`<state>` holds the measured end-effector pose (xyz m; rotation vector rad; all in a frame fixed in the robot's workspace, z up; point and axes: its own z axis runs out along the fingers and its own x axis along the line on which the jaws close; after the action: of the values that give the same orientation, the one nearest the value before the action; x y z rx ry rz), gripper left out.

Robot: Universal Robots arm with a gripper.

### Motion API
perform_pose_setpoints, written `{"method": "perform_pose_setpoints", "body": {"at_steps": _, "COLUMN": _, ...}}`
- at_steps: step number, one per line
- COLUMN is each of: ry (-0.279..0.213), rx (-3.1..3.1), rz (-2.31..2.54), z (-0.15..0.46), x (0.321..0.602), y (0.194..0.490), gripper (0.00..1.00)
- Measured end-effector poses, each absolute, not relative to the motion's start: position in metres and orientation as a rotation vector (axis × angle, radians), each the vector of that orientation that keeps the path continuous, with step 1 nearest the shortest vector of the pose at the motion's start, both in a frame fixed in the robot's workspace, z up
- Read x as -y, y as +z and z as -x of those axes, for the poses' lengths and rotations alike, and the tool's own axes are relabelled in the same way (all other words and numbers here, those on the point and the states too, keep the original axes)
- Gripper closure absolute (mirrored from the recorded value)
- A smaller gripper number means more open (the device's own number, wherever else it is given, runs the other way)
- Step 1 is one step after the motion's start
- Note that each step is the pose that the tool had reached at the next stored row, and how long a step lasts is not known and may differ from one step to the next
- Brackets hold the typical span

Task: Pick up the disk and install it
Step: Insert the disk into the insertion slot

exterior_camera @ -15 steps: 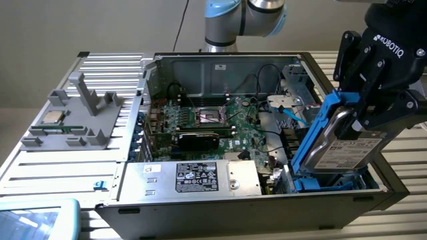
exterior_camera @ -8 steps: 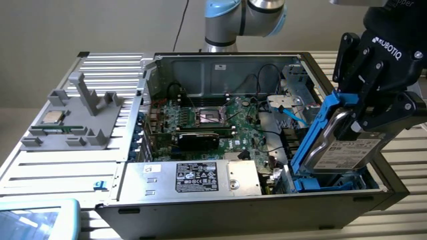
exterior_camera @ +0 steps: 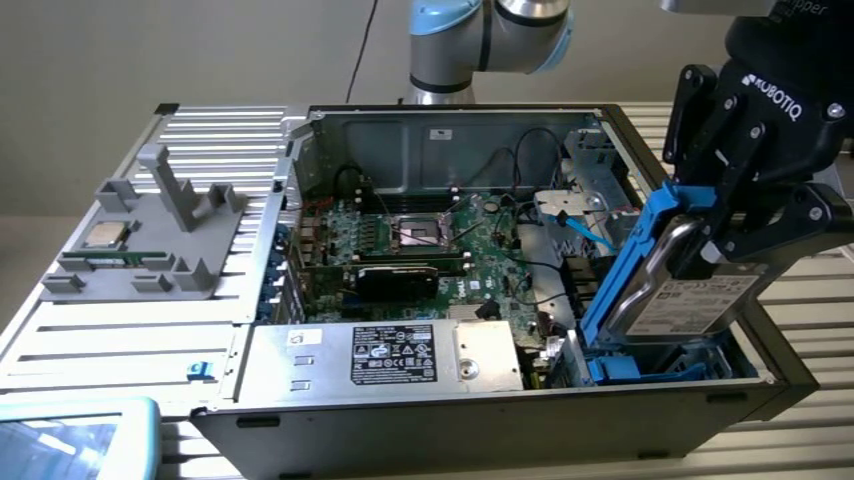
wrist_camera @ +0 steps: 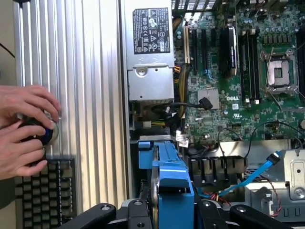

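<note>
The disk (exterior_camera: 683, 300) is a silver-grey drive with a white label in a bright blue carrier. It hangs tilted, almost on edge, over the front corner of the open computer case (exterior_camera: 441, 420) at the exterior view's right. Its lower end dips into the blue drive bay (exterior_camera: 654, 368). My black gripper (exterior_camera: 727, 235) is shut on the disk's upper end, one finger on each side. In the wrist view the blue carrier edge (wrist_camera: 174, 183) runs straight out from between the gripper (wrist_camera: 174, 212) fingers (wrist_camera: 102, 214).
A silver power supply (exterior_camera: 387, 355) with a black label lies beside the bay. The motherboard (exterior_camera: 427, 245) and loose cables, including a blue one (wrist_camera: 259, 174), are close by. A grey fixture (exterior_camera: 140, 245) holds a chip (exterior_camera: 107, 235). A person's hands (wrist_camera: 24, 129) rest on a knob above a keyboard (wrist_camera: 45, 193).
</note>
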<state>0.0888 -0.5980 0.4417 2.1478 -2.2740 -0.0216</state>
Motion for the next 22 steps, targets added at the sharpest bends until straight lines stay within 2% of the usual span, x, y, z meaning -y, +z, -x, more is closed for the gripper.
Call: {"method": "perform_pose_setpoints", "body": {"at_steps": 22, "ry": -0.024, "rx": 2.251, "rz": -2.169, "z": -0.0905, "x": 0.596, "y": 0.4373, "gripper": 0.63}}
